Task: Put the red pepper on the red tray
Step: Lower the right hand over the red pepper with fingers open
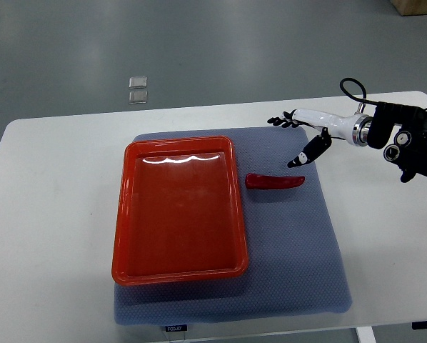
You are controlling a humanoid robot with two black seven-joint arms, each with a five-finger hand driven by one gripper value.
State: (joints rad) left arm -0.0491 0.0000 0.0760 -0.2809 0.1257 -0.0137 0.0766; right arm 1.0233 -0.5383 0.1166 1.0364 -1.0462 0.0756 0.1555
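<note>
A red pepper (274, 181) lies on the blue-grey mat (292, 243), just right of the red tray (124, 214). The tray is empty. My right hand (293, 139) comes in from the right edge and hovers above and slightly right of the pepper, apart from it. Its fingers are spread and hold nothing; the thumb (308, 153) points down toward the pepper. The left arm is out of view.
The mat lies on a white table (49, 214). Two small clear squares (137, 89) lie on the grey floor beyond the table's far edge. A black cable loops over my right wrist (356, 96).
</note>
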